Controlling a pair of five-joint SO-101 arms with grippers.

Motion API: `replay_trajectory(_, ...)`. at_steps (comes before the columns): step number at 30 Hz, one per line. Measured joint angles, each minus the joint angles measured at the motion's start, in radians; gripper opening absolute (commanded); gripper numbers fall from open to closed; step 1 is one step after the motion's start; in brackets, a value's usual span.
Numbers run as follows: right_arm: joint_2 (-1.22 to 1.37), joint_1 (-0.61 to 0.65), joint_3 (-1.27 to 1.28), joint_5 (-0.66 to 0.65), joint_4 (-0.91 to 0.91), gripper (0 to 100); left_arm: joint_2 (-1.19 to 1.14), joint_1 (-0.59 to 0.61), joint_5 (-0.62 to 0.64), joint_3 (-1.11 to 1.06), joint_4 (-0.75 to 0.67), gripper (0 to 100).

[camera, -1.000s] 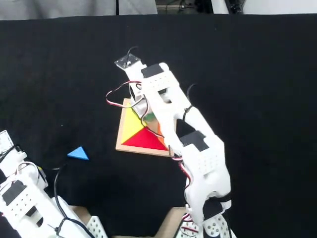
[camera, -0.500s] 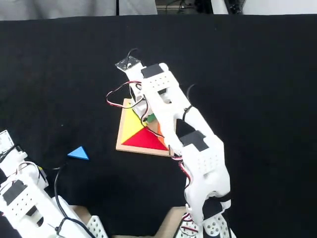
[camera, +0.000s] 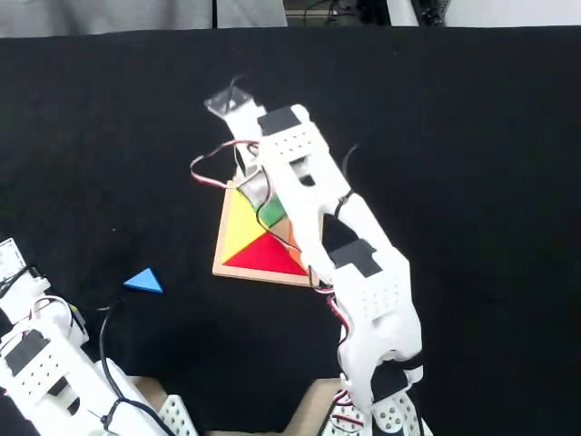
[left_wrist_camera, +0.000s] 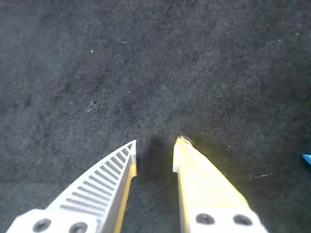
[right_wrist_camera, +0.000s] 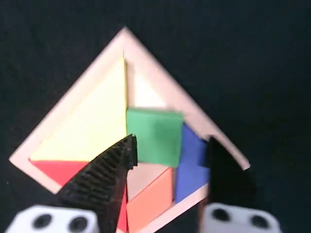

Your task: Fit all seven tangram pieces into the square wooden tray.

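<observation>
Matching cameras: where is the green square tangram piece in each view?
High view: green square tangram piece in the square wooden tray.
Right wrist view, beyond the right gripper.
Left wrist view: black cloth past left gripper.
Shared landmark: large yellow triangle beside it.

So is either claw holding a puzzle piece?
No, nothing is held. The right gripper is open over the green square; the left gripper is open over the black cloth.
</observation>
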State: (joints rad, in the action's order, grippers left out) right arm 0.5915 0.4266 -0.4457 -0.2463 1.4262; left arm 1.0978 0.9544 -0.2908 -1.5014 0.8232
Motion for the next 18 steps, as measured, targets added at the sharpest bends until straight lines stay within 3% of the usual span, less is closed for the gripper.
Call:
replay_trajectory(2, 0.0, -0.014, -0.048, 0.0, -0.014, 6.0, 0.0, 0.0, 0.0, 0.0, 0.0, 13)
replay_trajectory(9, 0.14, -0.026, -0.129, -0.003, -0.055, 1.1, 0.0, 0.0, 0.0, 0.0, 0.0, 13)
replay_trajectory(18, 0.253, -0.026, -0.235, -0.005, 0.077, 1.1, 0.0, 0.0, 0.0, 0.0, 0.0, 13)
